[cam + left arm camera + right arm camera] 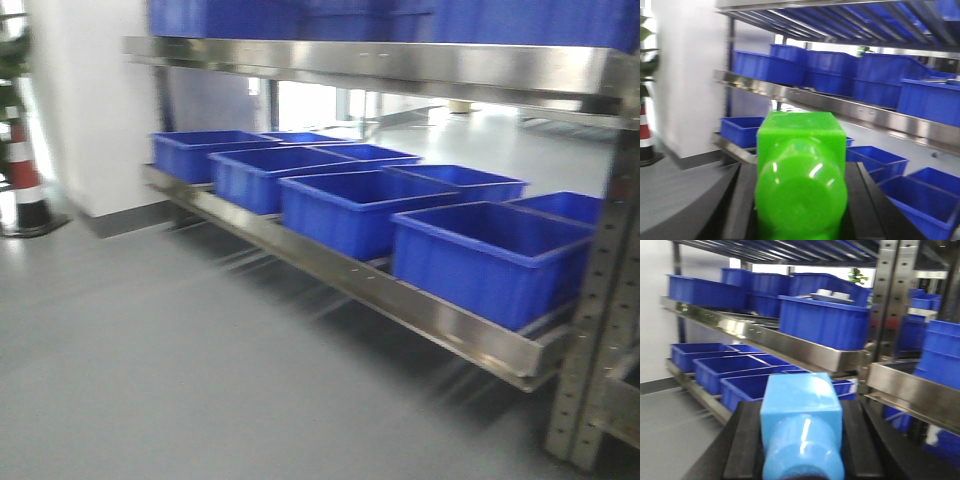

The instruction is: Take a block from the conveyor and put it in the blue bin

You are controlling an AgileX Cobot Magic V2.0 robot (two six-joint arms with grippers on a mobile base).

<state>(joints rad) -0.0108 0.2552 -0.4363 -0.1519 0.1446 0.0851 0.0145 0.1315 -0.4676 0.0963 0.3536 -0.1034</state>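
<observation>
My left gripper (801, 200) is shut on a green block (801, 165), its black fingers (742, 200) pressed on both sides. My right gripper (801, 435) is shut on a light blue block (801, 415) between its black fingers (747, 440). Several open blue bins stand in two rows on the low steel shelf; the nearest one (490, 255) is at the right of the front view. More blue bins (822, 322) sit on the upper shelf. The conveyor is out of view. Neither gripper shows in the front view.
A steel rack holds the bins, with a low shelf rail (400, 300) and a perforated upright (595, 330) at the right. A white wall (90, 100) and a red-and-white cone (25, 185) stand at the left. Grey floor (180, 380) lies before the rack.
</observation>
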